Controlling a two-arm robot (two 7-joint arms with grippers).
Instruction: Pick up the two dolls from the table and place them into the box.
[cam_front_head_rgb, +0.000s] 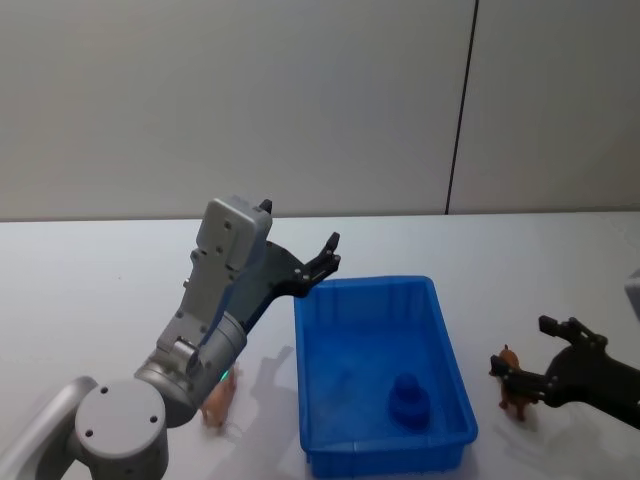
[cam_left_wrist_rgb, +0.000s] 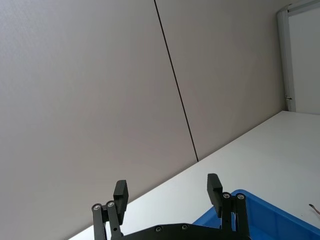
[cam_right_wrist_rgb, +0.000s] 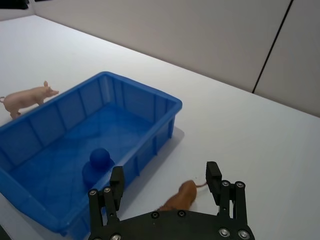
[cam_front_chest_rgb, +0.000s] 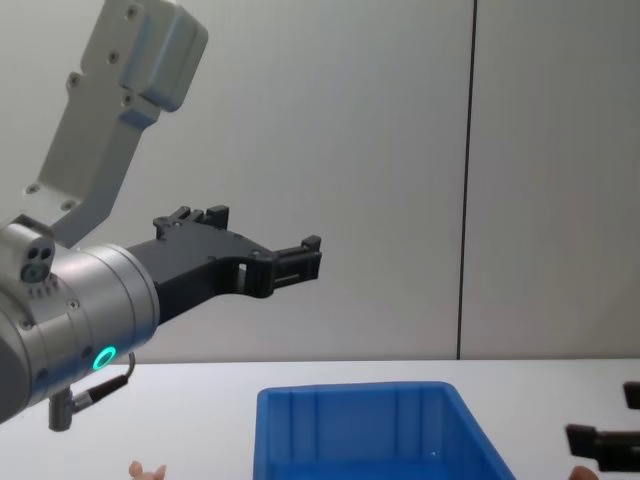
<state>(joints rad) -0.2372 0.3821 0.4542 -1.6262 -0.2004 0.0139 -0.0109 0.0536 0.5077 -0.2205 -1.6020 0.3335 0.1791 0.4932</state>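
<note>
The blue box (cam_front_head_rgb: 452, 362) stands open on the white table (cam_front_head_rgb: 90, 290). A pale pink doll (cam_front_head_rgb: 217, 401) stands at the box's left side, partly behind my left arm, and shows whole in the right wrist view (cam_right_wrist_rgb: 29, 96). At the box's right side stands the reddish-brown doll (cam_front_head_rgb: 512, 392). My right gripper (cam_front_head_rgb: 522, 350) is low and open, and the brown doll (cam_right_wrist_rgb: 181, 195) sits near its fingers (cam_right_wrist_rgb: 214, 178). Raised above the box's far left corner, my left gripper (cam_front_head_rgb: 328, 255) is open and holds nothing (cam_left_wrist_rgb: 167, 191).
A small blue knob-shaped object (cam_front_head_rgb: 406, 401) lies inside the box (cam_right_wrist_rgb: 168, 107), near its front right. A grey wall rises behind the table. In the chest view the left gripper (cam_front_chest_rgb: 300, 258) hangs high over the box (cam_front_chest_rgb: 362, 398).
</note>
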